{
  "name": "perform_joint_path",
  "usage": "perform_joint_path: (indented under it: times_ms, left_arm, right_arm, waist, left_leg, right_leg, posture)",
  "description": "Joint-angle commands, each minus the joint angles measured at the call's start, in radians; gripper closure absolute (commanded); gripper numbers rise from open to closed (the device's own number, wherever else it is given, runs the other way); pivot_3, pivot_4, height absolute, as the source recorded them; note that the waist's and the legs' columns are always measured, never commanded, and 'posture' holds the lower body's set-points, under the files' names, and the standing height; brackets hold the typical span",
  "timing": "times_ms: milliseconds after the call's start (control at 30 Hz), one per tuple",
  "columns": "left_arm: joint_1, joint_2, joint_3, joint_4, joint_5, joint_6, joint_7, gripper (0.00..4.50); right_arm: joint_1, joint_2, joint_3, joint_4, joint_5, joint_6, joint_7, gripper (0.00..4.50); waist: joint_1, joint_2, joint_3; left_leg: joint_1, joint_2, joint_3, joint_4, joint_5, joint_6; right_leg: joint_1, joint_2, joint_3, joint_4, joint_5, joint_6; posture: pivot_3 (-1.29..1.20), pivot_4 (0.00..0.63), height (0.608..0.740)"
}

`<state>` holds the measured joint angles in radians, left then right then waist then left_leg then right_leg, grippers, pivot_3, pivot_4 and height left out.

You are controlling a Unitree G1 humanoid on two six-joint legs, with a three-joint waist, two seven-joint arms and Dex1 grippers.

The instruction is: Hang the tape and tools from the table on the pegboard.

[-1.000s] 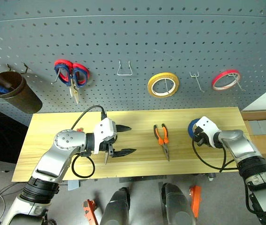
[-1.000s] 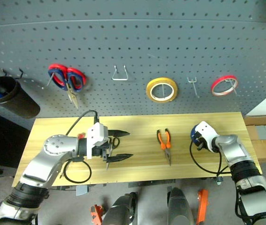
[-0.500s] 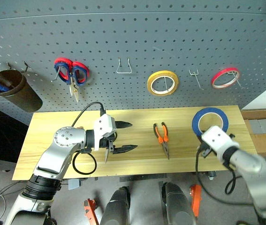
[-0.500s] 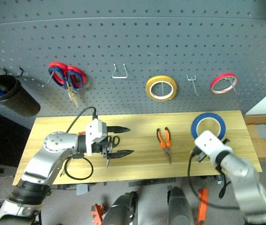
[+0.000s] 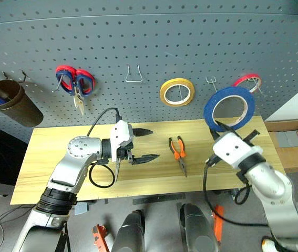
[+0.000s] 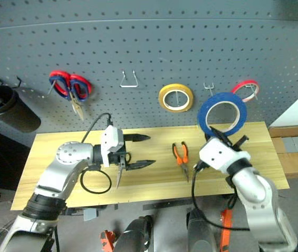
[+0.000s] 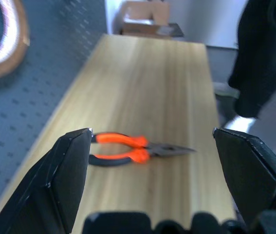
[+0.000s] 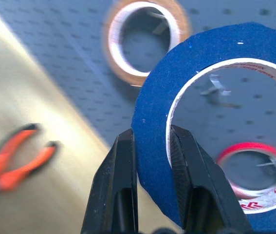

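Note:
My right gripper (image 8: 153, 141) is shut on the lower rim of the blue tape (image 5: 208, 112). It holds the ring upright in front of the grey pegboard (image 5: 154, 42), between the yellow and red tape rings and just below a bare double hook (image 5: 210, 80). The orange-handled pliers (image 5: 178, 152) lie on the wooden table (image 5: 54, 152), jaws toward its front edge. My left gripper (image 5: 153, 144) hovers open left of the pliers (image 7: 128, 148), pointing at them with nothing between its fingers. A pale blade (image 5: 117, 170) pokes out under the left hand.
On the pegboard hang red-and-blue scissors (image 5: 75, 84), a wire hook (image 5: 133, 75), a yellow tape ring (image 5: 176, 92) and a red tape ring (image 5: 247, 80). A brown cup (image 5: 12, 102) with tools hangs far left. Cardboard boxes (image 5: 296, 142) sit beyond the table's right end.
My right gripper has lifted the blue tape off the table's right end, up and leftward in front of the pegboard. The left gripper rose slightly and stays open.

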<state>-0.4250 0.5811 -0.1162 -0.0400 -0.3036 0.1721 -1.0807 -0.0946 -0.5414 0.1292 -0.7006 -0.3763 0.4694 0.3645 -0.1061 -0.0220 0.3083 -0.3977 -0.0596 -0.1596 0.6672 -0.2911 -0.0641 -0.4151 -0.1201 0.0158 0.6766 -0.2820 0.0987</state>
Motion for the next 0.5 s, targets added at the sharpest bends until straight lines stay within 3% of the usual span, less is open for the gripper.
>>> perform_joint_path:
  times_ms: [33, 233, 467, 500]
  left_arm:
    - [-0.013, -0.010, 0.034, -0.028, -0.019, -0.006, 0.023, 0.20]
    - [0.006, -0.004, 0.039, -0.045, -0.010, -0.008, 0.043, 0.20]
    - [0.022, 0.005, 0.052, -0.055, -0.011, -0.009, 0.064, 0.20]
    - [0.026, 0.008, 0.057, -0.052, -0.009, -0.011, 0.067, 0.20]
  right_arm:
    - [-0.076, -0.005, -0.040, 0.101, 0.031, -0.093, -0.003, 4.10]
    - [-0.199, 0.004, -0.046, 0.325, 0.062, -0.226, -0.021, 4.10]
    - [-0.252, 0.044, -0.031, 0.430, 0.084, -0.289, -0.017, 4.10]
    - [-0.251, 0.051, -0.030, 0.440, 0.084, -0.290, -0.019, 3.75]
  waist:
    - [-0.003, 0.000, 0.000]
    - [-0.005, 0.000, 0.000]
    - [-0.005, 0.000, 0.000]
    - [-0.005, 0.000, 0.000]
  left_leg:
    - [0.000, 0.000, 0.000, 0.000, 0.000, 0.000]
    - [-0.001, -0.001, 0.001, -0.002, 0.000, 0.000]
    - [-0.002, 0.000, 0.003, -0.002, 0.000, -0.001]
    - [-0.002, 0.000, 0.003, -0.002, 0.000, -0.001]
  right_leg:
    - [0.000, -0.001, 0.000, -0.001, 0.000, 0.000]
    - [-0.001, -0.001, 0.000, -0.002, 0.000, 0.000]
    - [-0.004, -0.002, 0.001, -0.001, 0.000, 0.000]
    - [-0.004, -0.002, 0.001, -0.001, 0.000, 0.000]
  posture:
    - [-0.17, 0.325, 0.740]
    - [-0.15, 0.322, 0.740]
    - [-0.14, 0.321, 0.740]
    - [-0.14, 0.321, 0.740]
